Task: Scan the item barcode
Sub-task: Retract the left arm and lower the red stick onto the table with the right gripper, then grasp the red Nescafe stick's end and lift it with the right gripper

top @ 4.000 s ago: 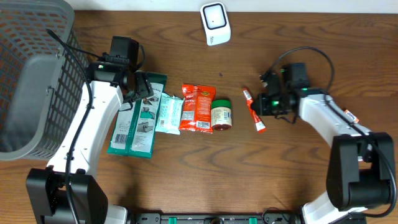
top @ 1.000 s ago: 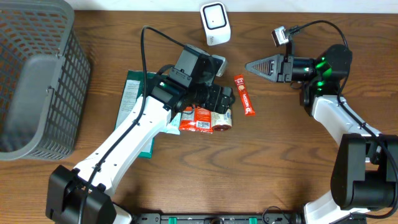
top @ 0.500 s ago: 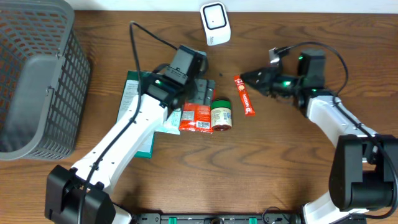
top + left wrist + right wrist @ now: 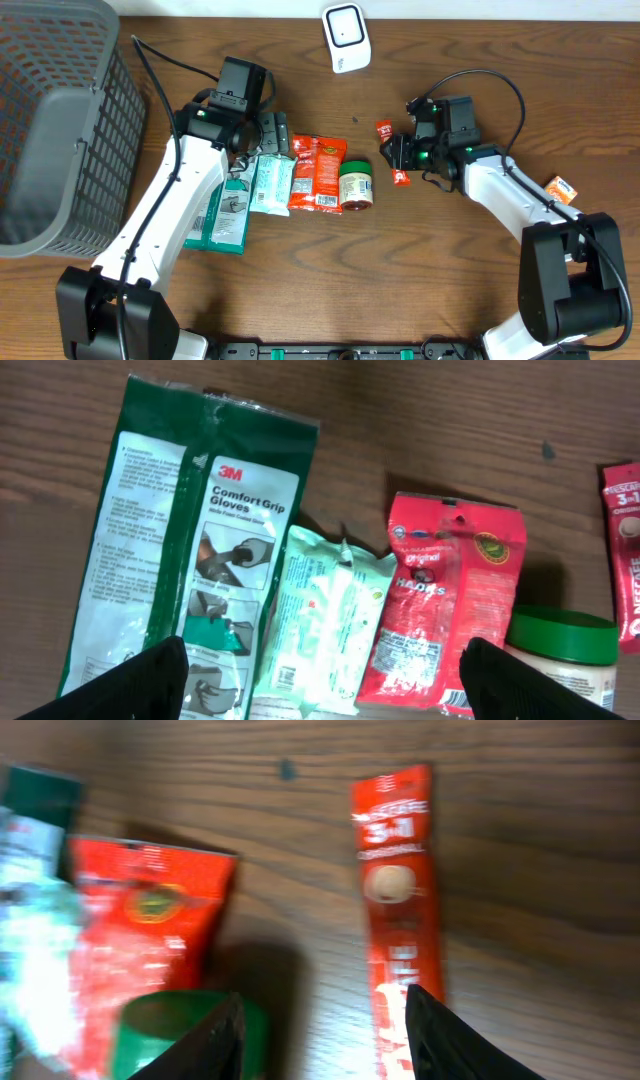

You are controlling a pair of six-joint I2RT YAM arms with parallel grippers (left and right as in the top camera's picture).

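Red stick sachet (image 4: 395,910) — lying flat, label up.

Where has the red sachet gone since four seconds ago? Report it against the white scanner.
Yes. The red sachet now lies closer to the white scanner than before, further up the overhead view.

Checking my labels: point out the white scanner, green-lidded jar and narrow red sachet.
white scanner (image 4: 346,37), overhead, its face.
green-lidded jar (image 4: 562,635), left wrist, its lid.
narrow red sachet (image 4: 398,915), right wrist, its middle.
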